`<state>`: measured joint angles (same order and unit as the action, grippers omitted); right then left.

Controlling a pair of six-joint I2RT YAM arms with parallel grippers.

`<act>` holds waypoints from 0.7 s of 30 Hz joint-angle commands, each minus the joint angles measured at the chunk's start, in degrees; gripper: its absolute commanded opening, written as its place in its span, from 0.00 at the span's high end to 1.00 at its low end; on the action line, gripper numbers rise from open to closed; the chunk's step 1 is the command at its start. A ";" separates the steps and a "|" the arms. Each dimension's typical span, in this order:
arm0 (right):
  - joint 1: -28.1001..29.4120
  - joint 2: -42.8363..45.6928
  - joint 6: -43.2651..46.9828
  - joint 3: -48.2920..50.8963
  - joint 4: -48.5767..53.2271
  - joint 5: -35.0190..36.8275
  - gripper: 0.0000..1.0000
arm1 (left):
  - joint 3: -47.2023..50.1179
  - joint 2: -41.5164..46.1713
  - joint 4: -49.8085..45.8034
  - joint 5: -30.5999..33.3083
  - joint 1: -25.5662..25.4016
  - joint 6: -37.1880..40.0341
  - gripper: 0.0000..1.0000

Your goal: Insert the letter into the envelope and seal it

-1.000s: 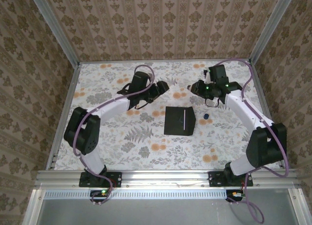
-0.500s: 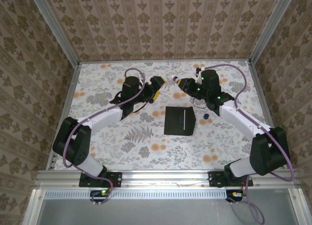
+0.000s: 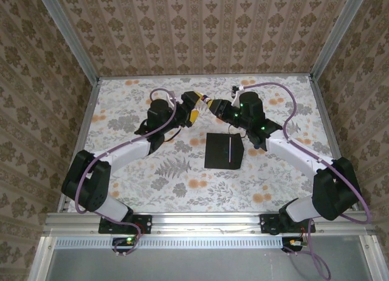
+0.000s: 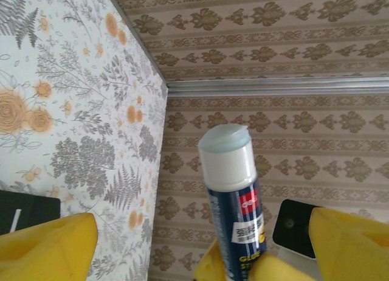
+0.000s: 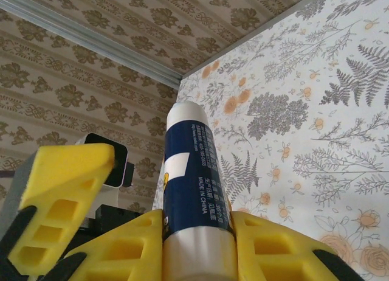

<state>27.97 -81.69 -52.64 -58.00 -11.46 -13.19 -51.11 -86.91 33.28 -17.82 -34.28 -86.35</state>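
Top external has the right arm swung in since a second ago, meeting the left above the table (image 3: 152,171) just beyond the black envelope (image 3: 219,154). The envelope lies flat with a thin white line on it, possibly an edge of the letter (image 3: 231,149), so sealing looks like the step in hand. Left wrist shows the left end effector (image 4: 202,219), now spread wider and holding nothing, flanking the capped glue stick (image 4: 232,190). Right wrist shows the right end effector (image 5: 197,235) clamped on that stick's lower body.
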 commanded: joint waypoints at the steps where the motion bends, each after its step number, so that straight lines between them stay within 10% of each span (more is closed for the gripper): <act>1: 1.31 1.46 -0.79 0.13 -4.12 2.95 0.83 | 1.18 1.84 4.35 1.21 0.37 -2.65 0.11; 21: 4.97 -2.46 -1.89 -1.25 -6.86 3.70 0.83 | 2.99 0.96 10.23 2.53 -0.12 -7.12 0.27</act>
<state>32.34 -83.29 -54.06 -58.00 -15.25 -11.73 -48.71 -86.87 40.12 -16.19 -34.30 -92.18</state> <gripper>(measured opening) 0.250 0.739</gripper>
